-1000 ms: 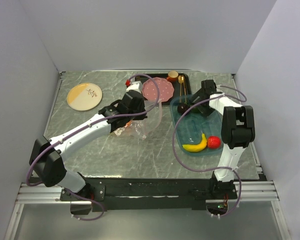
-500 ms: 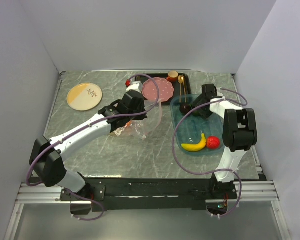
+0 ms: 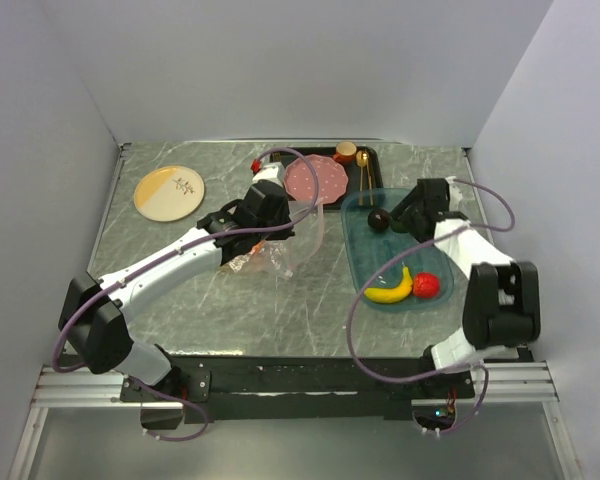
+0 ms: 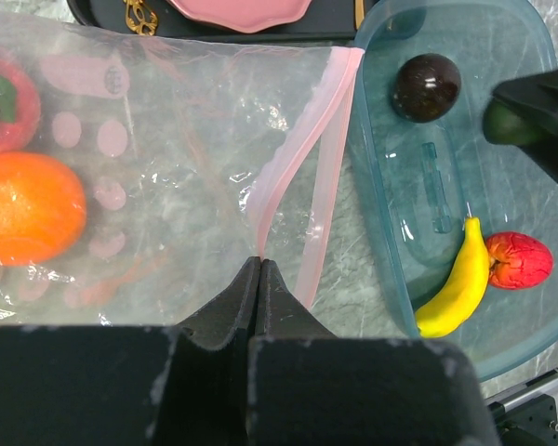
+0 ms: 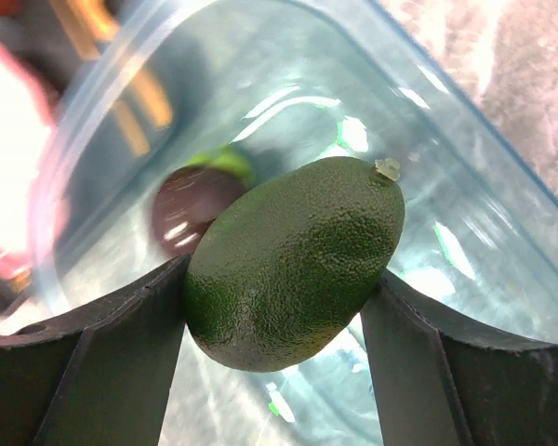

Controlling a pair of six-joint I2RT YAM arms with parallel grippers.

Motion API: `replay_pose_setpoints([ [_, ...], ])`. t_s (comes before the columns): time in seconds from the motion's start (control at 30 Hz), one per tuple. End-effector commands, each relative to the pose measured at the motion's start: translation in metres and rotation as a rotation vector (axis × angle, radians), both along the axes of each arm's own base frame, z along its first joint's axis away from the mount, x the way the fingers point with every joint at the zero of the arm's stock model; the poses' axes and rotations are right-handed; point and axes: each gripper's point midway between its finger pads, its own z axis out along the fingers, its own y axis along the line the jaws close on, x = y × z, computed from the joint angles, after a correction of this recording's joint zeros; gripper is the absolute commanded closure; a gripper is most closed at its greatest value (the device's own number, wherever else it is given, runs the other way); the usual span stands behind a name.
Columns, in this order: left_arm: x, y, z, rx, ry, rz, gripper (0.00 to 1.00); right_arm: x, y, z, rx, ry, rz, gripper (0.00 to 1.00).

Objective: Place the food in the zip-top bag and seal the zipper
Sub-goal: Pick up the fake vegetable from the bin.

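My left gripper (image 4: 260, 262) is shut on the pale pink zipper (image 4: 298, 167) of the clear zip-top bag (image 4: 167, 158) and holds its mouth up, left of the tray. An orange (image 4: 28, 206) and a red fruit (image 4: 5, 102) lie in the bag. My right gripper (image 5: 279, 307) is shut on a green avocado (image 5: 293, 260) and holds it above the blue tray (image 3: 365, 250). In the tray lie a dark fruit (image 3: 378, 220), a yellow banana (image 3: 392, 290) and a red strawberry (image 3: 426, 285).
A black tray (image 3: 372, 170) at the back holds a pink dotted plate (image 3: 313, 180), gold cutlery (image 3: 362, 172) and a small cup (image 3: 346, 151). A yellow and white plate (image 3: 169, 192) lies at the back left. Walls stand close on three sides.
My right arm has swung to the right and lifted the avocado off the tray floor. The left arm and the bag have not moved.
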Motion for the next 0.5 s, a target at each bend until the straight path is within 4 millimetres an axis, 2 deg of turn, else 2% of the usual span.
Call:
replay_pose_setpoints([
  [0.0, 0.004, -0.005, 0.020, -0.040, -0.046, 0.000, 0.99, -0.008, 0.022, 0.035, 0.026, -0.133, 0.118, 0.61],
  [0.07, 0.003, -0.006, 0.022, -0.045, -0.045, -0.008, 0.99, -0.017, 0.040, 0.049, 0.056, -0.165, 0.198, 0.61],
  [0.1, 0.004, -0.006, 0.022, -0.045, -0.045, -0.007, 0.99, -0.023, 0.058, 0.056, 0.086, -0.174, 0.264, 0.61],
  [0.17, 0.004, -0.007, 0.022, -0.043, -0.047, -0.012, 0.99, -0.032, 0.082, 0.077, 0.124, -0.227, 0.363, 0.60],
  [0.2, 0.003, -0.007, 0.020, -0.042, -0.044, -0.013, 0.99, -0.038, 0.100, 0.084, 0.153, -0.240, 0.415, 0.60],
  [0.23, 0.004, -0.006, 0.020, -0.043, -0.044, -0.011, 0.99, -0.043, 0.119, 0.100, 0.202, -0.291, 0.491, 0.58],
  [0.3, 0.003, -0.008, 0.021, -0.049, -0.042, -0.016, 0.99, -0.049, 0.143, 0.113, 0.273, -0.322, 0.562, 0.57],
  [0.33, 0.004, -0.008, 0.021, -0.052, -0.044, -0.016, 0.99, -0.054, 0.165, 0.121, 0.320, -0.333, 0.639, 0.58],
  [0.47, 0.005, -0.008, 0.022, -0.058, -0.048, -0.011, 0.99, -0.062, 0.204, 0.126, 0.404, -0.304, 0.763, 0.56],
])
